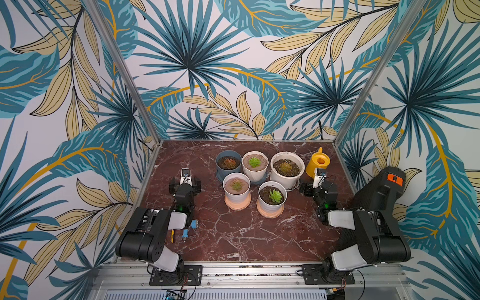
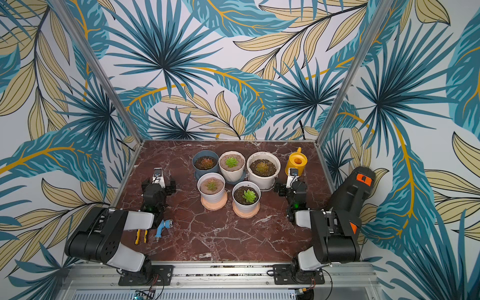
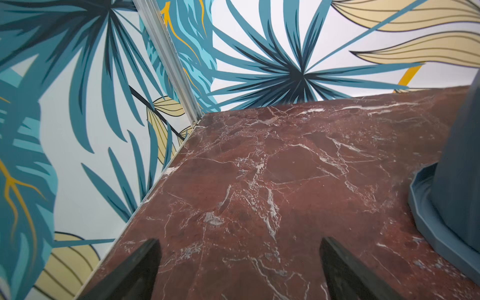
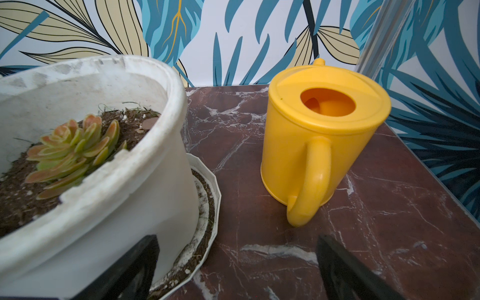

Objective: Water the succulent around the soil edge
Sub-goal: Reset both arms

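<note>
Several potted succulents stand in a cluster on the marble table (image 1: 233, 241). The large white pot (image 1: 287, 170) at the cluster's right holds an olive-red succulent (image 4: 70, 150). A yellow watering can (image 1: 318, 164) stands upright to the right of it, near the back right corner, untouched. In the right wrist view the can (image 4: 322, 140) has its handle (image 4: 309, 181) turned towards my right gripper (image 4: 237, 259), which is open and empty a short way in front of it. My left gripper (image 3: 239, 259) is open over bare marble, left of the pots (image 1: 185, 181).
A blue-grey pot on a saucer (image 3: 452, 181) stands close to the left gripper. A blue hose nozzle (image 2: 163, 227) and a yellow-handled tool (image 2: 141, 235) lie beside the left arm. A black and orange device (image 1: 381, 189) leans at the right edge. Metal posts mark the back corners.
</note>
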`<act>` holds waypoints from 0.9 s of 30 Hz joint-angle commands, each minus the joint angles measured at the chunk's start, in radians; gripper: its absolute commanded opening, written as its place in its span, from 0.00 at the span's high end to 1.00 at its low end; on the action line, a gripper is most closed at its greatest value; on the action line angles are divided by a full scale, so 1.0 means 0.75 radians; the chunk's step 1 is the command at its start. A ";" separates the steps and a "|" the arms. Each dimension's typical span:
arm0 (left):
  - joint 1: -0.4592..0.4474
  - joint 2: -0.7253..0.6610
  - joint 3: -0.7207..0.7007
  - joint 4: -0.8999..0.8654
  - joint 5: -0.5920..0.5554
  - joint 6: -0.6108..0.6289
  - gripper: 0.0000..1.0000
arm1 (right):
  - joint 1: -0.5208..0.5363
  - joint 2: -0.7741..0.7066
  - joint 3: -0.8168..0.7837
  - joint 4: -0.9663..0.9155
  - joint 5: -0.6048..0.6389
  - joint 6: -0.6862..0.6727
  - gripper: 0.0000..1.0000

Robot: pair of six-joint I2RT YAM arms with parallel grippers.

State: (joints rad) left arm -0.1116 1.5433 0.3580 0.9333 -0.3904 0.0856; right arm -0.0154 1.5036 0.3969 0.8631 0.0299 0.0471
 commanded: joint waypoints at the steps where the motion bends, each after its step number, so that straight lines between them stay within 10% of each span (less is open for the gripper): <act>1: 0.010 -0.041 0.017 -0.079 0.141 -0.060 0.00 | 0.009 0.008 0.009 -0.003 0.018 -0.022 0.00; 27: 0.009 -0.029 0.050 -0.116 0.167 -0.045 0.00 | 0.021 0.008 0.013 -0.008 0.026 -0.031 0.01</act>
State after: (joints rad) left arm -0.1085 1.5364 0.3626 0.8471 -0.2718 0.0589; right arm -0.0055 1.5036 0.3981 0.8627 0.0372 0.0330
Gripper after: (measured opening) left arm 0.999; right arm 0.995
